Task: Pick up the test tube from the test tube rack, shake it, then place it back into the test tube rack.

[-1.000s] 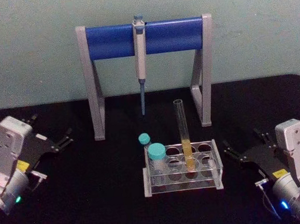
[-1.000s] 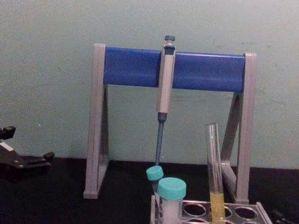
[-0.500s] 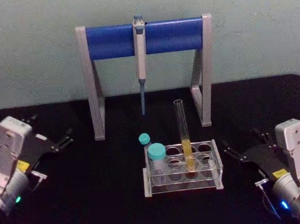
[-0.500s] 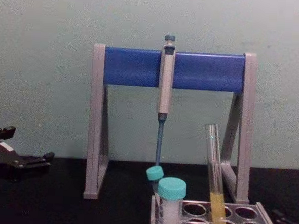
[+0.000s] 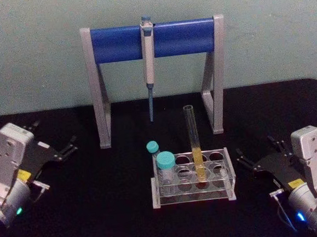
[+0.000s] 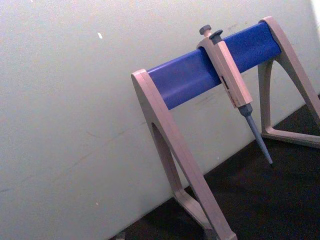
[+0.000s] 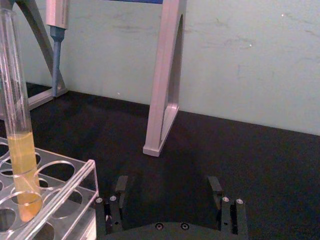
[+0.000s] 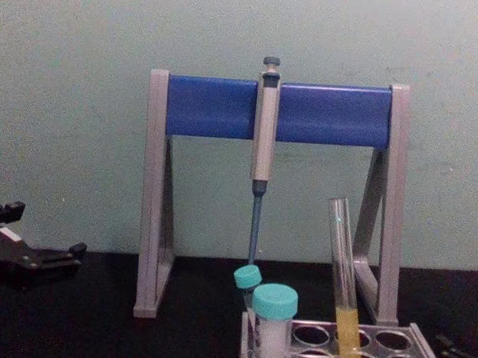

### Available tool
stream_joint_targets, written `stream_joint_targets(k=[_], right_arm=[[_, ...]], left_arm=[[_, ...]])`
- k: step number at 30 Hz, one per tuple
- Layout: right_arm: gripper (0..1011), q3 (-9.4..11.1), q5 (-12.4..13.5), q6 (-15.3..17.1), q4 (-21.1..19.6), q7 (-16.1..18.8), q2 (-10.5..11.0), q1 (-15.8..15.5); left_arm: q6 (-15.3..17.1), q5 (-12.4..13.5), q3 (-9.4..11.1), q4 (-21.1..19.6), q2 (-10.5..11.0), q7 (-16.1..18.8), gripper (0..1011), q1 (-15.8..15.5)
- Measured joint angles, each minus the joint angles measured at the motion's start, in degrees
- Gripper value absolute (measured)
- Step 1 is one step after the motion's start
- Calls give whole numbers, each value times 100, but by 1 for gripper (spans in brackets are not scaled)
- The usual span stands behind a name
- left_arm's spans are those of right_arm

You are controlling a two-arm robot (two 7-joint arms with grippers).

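The test tube (image 5: 194,143) is a long clear glass tube with yellow liquid in its lower part. It stands slightly tilted in a middle hole of the clear test tube rack (image 5: 195,199) at the table's centre. The chest view shows the tube (image 8: 342,291) rising out of the rack (image 8: 423,357). My right gripper (image 5: 255,148) rests to the right of the rack, open and empty. In the right wrist view its fingers (image 7: 121,186) are spread wide, pointing past the tube (image 7: 15,125). My left gripper (image 5: 70,146) sits open at the far left, well away from the rack.
Two teal-capped tubes (image 5: 165,163) stand in the rack's left holes. Behind the rack is a grey-and-blue pipette stand (image 5: 151,41) with a pipette (image 5: 148,59) hanging from its bar. A pale wall closes off the back of the black table (image 5: 111,210).
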Motion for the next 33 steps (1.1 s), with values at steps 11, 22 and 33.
stream_joint_targets(k=[11,22,33], right_arm=[[1000,0,0,-1,0,1,0,0],[1000,0,0,-1,0,1,0,0],[1000,0,0,-1,0,1,0,0]], left_arm=[[0,0,0,0,0,0,1010,0],[0,0,0,0,0,0,1010,0],[0,0,0,0,0,0,1010,0]])
